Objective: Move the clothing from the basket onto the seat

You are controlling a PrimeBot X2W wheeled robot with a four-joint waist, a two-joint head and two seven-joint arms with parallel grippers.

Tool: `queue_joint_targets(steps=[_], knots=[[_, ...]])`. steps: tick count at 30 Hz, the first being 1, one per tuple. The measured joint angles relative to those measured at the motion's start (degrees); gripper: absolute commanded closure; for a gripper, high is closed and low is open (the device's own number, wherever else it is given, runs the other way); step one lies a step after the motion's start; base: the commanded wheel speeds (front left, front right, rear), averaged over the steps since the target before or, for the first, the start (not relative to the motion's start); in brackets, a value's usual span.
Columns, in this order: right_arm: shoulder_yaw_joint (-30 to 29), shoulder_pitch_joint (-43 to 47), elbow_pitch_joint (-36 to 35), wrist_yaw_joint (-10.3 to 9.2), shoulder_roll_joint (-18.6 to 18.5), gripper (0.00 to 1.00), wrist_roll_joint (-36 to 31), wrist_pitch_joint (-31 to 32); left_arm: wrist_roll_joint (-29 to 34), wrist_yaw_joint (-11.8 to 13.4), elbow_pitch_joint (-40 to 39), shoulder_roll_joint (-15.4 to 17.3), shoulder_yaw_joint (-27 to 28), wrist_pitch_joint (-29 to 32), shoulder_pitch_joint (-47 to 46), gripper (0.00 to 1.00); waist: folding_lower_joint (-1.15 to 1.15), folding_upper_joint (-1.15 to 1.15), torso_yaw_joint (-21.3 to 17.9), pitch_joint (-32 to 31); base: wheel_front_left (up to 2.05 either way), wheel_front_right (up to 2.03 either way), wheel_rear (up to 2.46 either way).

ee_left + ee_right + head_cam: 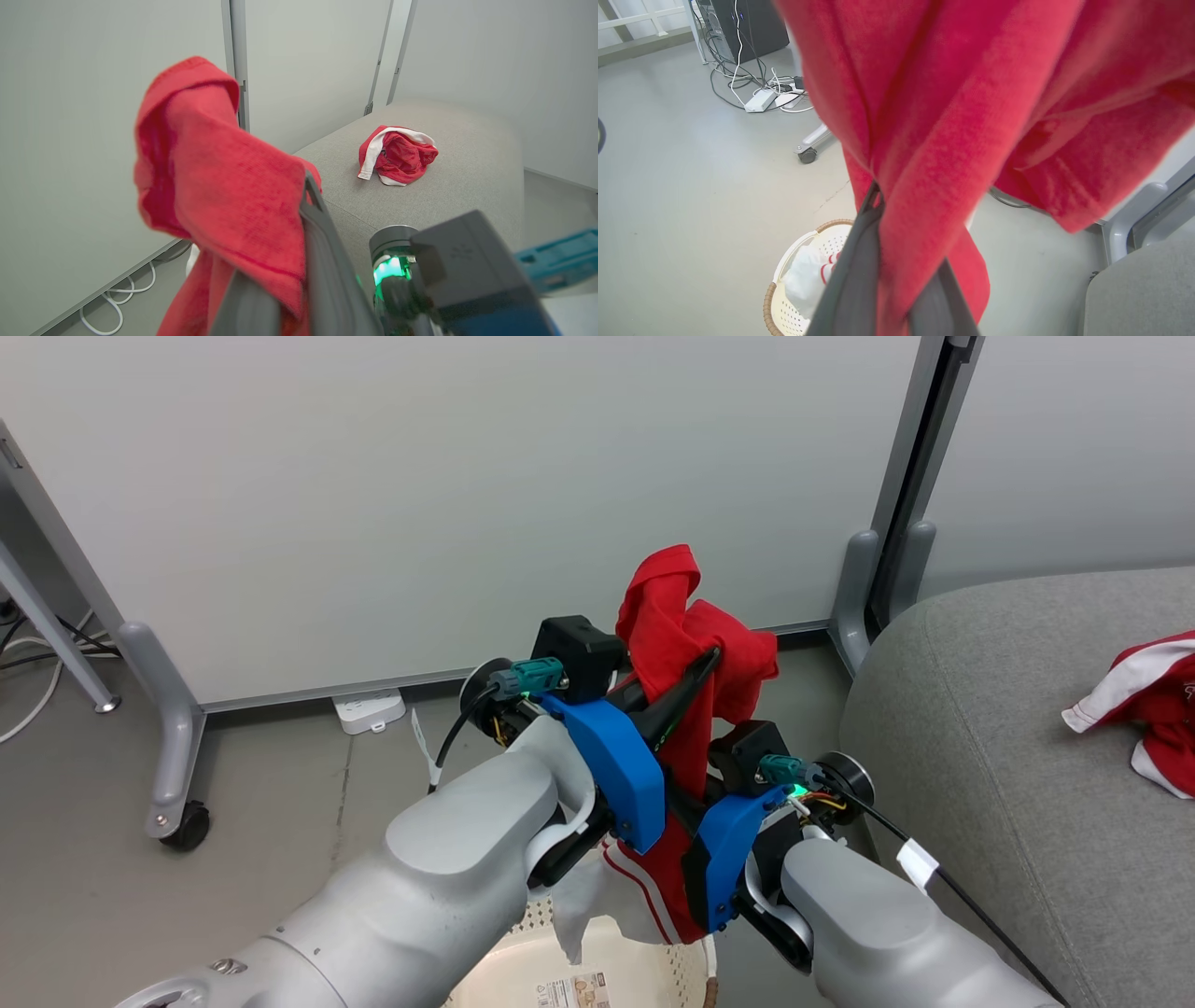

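A red garment [686,625] hangs in the air above the basket [644,971], and both grippers hold it. My left gripper [707,663] is shut on its upper folds, which drape over the fingers [322,233]. In the right wrist view my right gripper [880,193] is shut on the same red fabric [952,116] lower down. White and red-striped fabric [808,275] rests in the cream basket [773,298] below. A second red-and-white garment [1144,705] lies crumpled on the grey seat [980,756] to the right, also visible in the left wrist view as the garment [397,156] on the seat [467,196].
A white partition wall [467,504] stands just behind, on grey feet with a caster [187,826]. A power strip [369,709] and cables lie on the floor by the wall. More cables and a dark box [747,28] sit farther off.
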Motion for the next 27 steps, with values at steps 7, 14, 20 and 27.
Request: queue_joint_targets(steps=[7, 14, 20, 27], knots=[[1.92, -1.05, 1.35, 0.00, 0.12, 1.00, 1.96, -1.15, -0.24, -0.01, 0.16, 0.00, -0.16, -0.19, -0.27, 1.00, 0.00, 0.00, -0.13, -0.06, 0.00, 0.00, 0.00], [3.55, -1.80, 2.27, 0.00, 0.19, 1.00, 3.44, -1.74, -0.47, 0.00, 0.37, -0.01, -0.25, -0.34, -0.32, 1.00, 0.00, 0.00, -0.10, 0.00, 0.00, 0.00, 0.00], [4.67, -2.00, 2.89, 0.00, 0.27, 1.00, 4.85, -2.14, -0.82, 0.20, 0.43, -0.02, -0.34, -0.44, -0.32, 0.00, 0.00, 0.00, -0.24, 0.14, 0.00, 0.00, 0.00], [5.69, -2.38, 3.39, 0.00, 0.34, 1.00, 5.86, -2.54, -0.93, 0.42, 0.44, -0.02, -0.36, -0.51, -0.34, 0.00, 0.00, 0.00, -0.27, 0.12, 0.00, 0.00, 0.00]])
